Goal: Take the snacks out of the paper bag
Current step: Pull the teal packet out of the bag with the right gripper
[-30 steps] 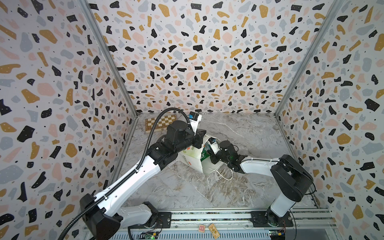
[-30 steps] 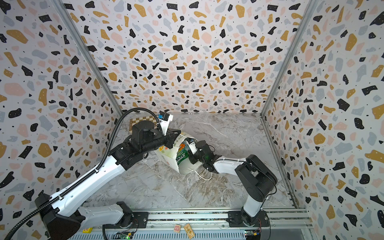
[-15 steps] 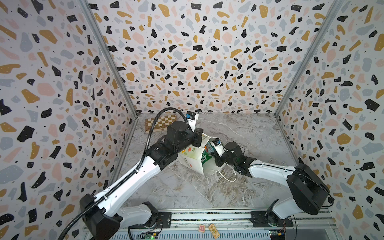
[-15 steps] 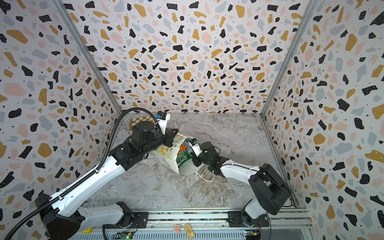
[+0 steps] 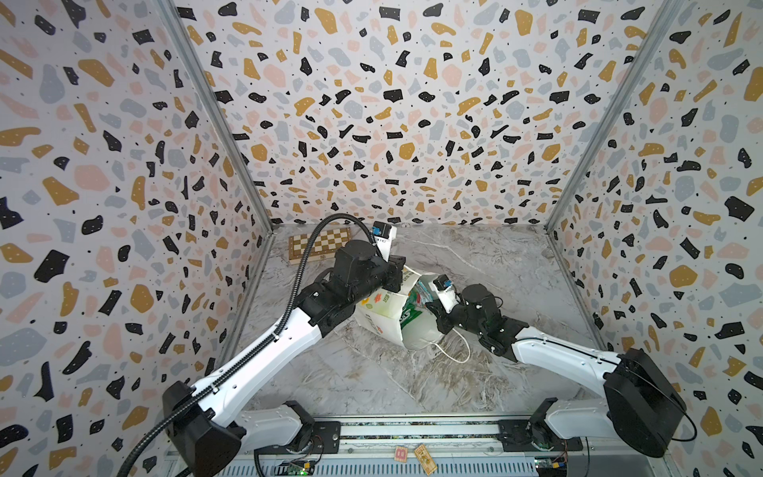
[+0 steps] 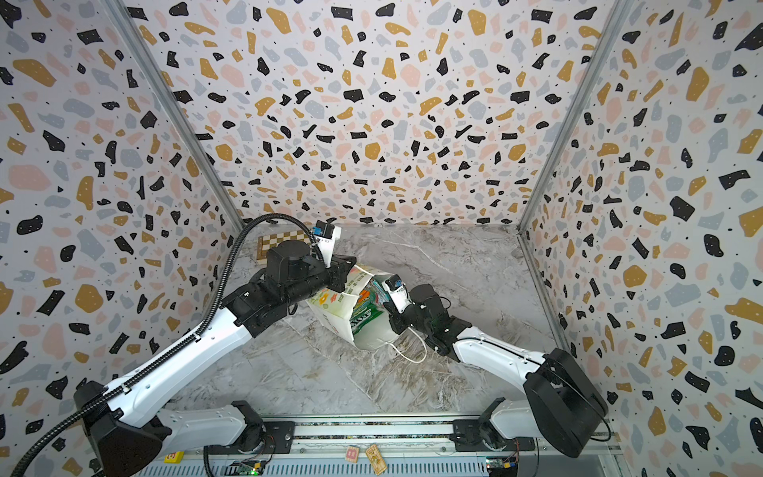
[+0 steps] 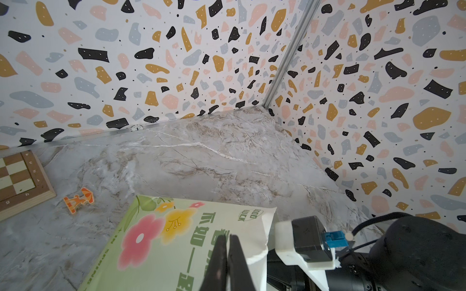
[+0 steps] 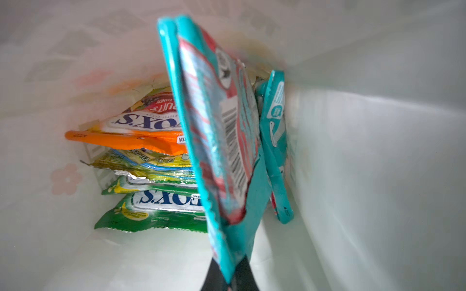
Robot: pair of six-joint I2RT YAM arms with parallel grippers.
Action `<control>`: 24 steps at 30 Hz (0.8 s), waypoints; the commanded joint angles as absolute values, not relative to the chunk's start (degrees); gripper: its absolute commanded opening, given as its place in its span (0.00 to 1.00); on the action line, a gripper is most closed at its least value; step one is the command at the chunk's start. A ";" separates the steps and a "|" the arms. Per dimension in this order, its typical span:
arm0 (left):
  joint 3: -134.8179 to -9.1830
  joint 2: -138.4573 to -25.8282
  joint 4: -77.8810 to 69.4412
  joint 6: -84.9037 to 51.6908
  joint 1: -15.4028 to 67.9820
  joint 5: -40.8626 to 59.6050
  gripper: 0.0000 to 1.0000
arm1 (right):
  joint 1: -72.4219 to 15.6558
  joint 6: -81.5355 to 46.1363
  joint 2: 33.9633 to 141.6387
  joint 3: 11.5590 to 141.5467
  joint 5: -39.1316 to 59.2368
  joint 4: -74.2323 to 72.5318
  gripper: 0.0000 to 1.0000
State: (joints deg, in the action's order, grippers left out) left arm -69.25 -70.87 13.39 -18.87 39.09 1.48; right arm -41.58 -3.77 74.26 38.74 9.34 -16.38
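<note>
Both grippers are clamped tight. The left gripper pinches the top edge of the paper bag, its fingers pressed together on the paper just beside the green lettering and the red flower. In both top views the bag sits tipped over near the middle of the marble table, its mouth turned toward the right arm and one cord handle trailing on the surface. The right gripper reaches into that mouth and grips the lower edge of a teal packet, which stands on edge inside the bag. A second teal packet leans against the bag's inner wall just behind it. Deeper in lies a stack — an orange packet at one end, a green packet at the other, yellow-green ones between them. A chessboard rests by the back wall, a small orange piece near it.
</note>
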 commanded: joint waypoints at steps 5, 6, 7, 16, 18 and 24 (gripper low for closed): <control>-68.45 -71.72 11.00 -18.68 39.20 2.84 0.00 | -41.57 -3.71 65.33 39.07 10.86 -13.53 0.00; -68.34 -71.71 10.94 -18.63 39.20 2.73 0.00 | -41.58 -3.70 64.38 39.32 10.14 -12.06 0.00; -68.38 -71.67 10.97 -18.68 39.20 2.57 0.00 | -41.57 -3.69 63.66 39.60 9.40 -10.69 0.00; -68.11 -71.36 10.54 -18.79 39.20 -0.34 0.00 | -41.57 -3.56 55.79 41.37 3.86 -0.83 0.00; -68.00 -71.37 10.46 -18.80 39.20 -0.53 0.00 | -41.57 -3.55 53.31 41.81 2.38 0.56 0.00; -67.98 -71.44 10.32 -18.81 39.20 -0.53 0.00 | -41.57 -3.17 46.58 43.53 -2.76 3.39 0.00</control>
State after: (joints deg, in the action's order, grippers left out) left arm -68.49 -71.72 13.26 -18.87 39.09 0.43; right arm -41.58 -3.62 49.95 39.33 1.21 3.75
